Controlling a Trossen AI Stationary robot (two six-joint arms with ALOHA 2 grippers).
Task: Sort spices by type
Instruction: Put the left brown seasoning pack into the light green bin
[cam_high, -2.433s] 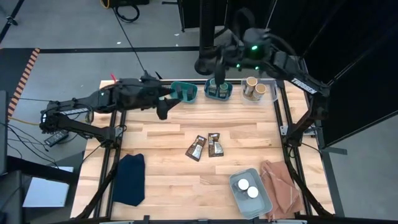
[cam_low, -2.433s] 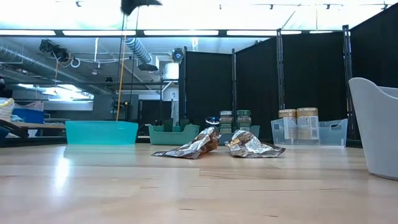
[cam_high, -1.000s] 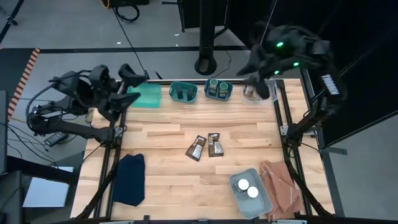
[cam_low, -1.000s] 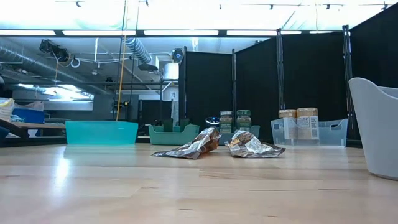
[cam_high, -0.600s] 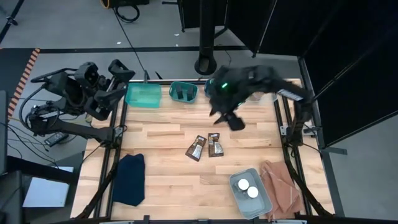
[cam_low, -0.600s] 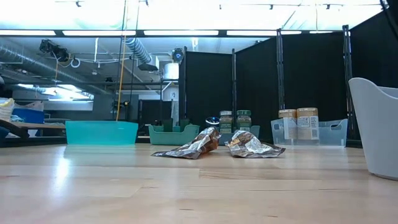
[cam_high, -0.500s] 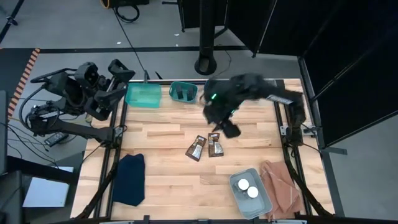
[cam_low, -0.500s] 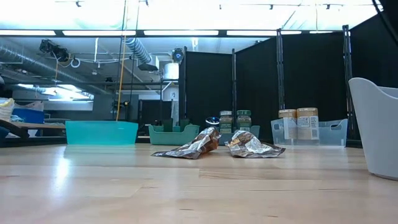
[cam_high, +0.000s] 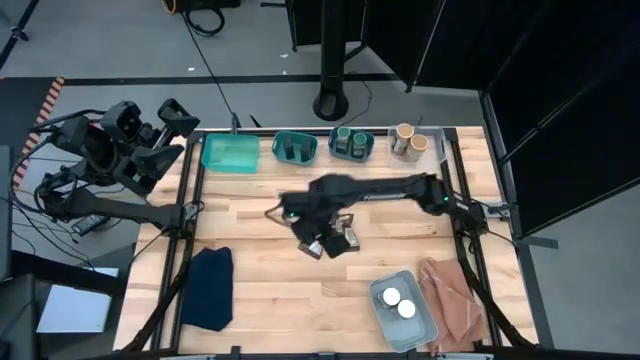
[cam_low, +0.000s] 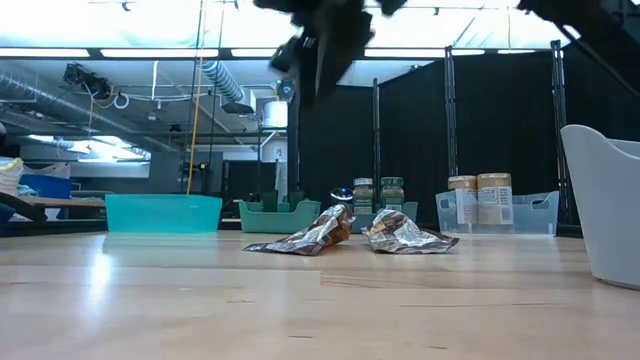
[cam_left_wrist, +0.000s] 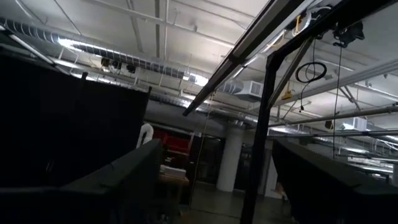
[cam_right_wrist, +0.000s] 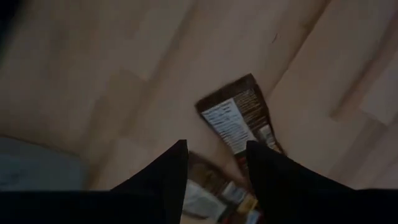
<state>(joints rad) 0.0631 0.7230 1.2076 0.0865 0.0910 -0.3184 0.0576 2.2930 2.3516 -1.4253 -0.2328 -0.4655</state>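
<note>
Two crumpled brown foil packets (cam_high: 345, 238) (cam_low: 310, 235) lie flat on the wooden table near its middle. My right gripper (cam_high: 318, 232) hangs open well above them, at the top of the low view (cam_low: 320, 40). In the right wrist view its gripper (cam_right_wrist: 214, 177) points down at one packet (cam_right_wrist: 239, 118), with the other packet (cam_right_wrist: 208, 196) below it. My left gripper (cam_high: 160, 130) is open and empty off the table's far left corner; its wrist view (cam_left_wrist: 211, 186) looks up at the ceiling.
Along the far edge stand an empty teal bin (cam_high: 230, 152), a teal bin with black jars (cam_high: 295, 147), a bin with green-lidded jars (cam_high: 352, 142) and a clear bin with tan-topped jars (cam_high: 408, 142). A pale bin with white-lidded jars (cam_high: 400, 305), brown cloth (cam_high: 450, 300) and dark blue cloth (cam_high: 210, 285) lie near the front.
My right arm has swung from beyond the table's far edge toward the table's middle, and now reaches over the two packets. My left arm has drawn a little farther off the table's left edge. The packets have not moved.
</note>
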